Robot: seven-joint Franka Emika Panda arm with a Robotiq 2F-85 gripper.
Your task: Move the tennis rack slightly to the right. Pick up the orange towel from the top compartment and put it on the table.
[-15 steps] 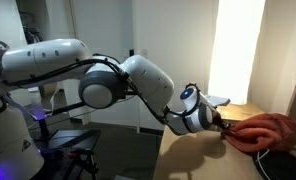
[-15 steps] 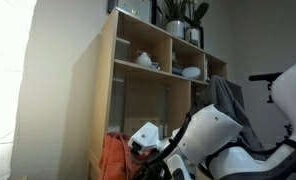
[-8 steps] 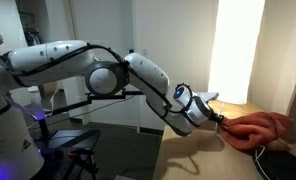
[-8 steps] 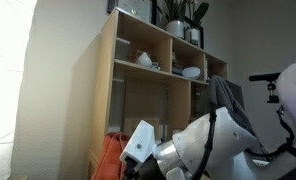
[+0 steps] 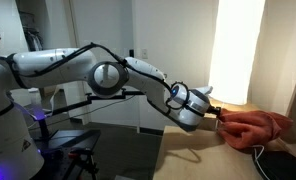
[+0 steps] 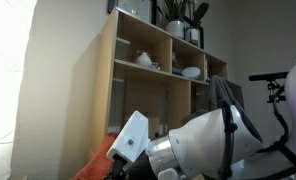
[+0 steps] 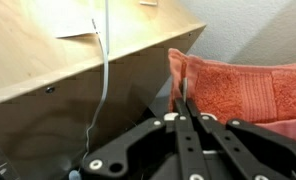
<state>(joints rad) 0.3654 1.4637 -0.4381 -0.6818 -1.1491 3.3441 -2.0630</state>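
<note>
Wrist view shows the towel (image 7: pixel 250 88), rust-orange and ridged with folds, filling the right side. Its near edge is pinched between the tool's (image 7: pixel 184 104) pressed-together fingers. Left of it a pale wooden panel (image 7: pixel 58 70) slants across, with a white cable (image 7: pixel 106 75) hanging in front. In an exterior view the towel (image 5: pixel 258 128) is bunched at the tool (image 5: pixel 221 116) over the worktop (image 5: pixel 193 152), possibly resting on it, and a black pad (image 5: pixel 288 162) lies just beside. In an exterior view a shelf (image 6: pixel 138 85) stands behind the arm (image 6: pixel 203 150), with an orange patch of towel (image 6: pixel 96 168) low beside it.
</note>
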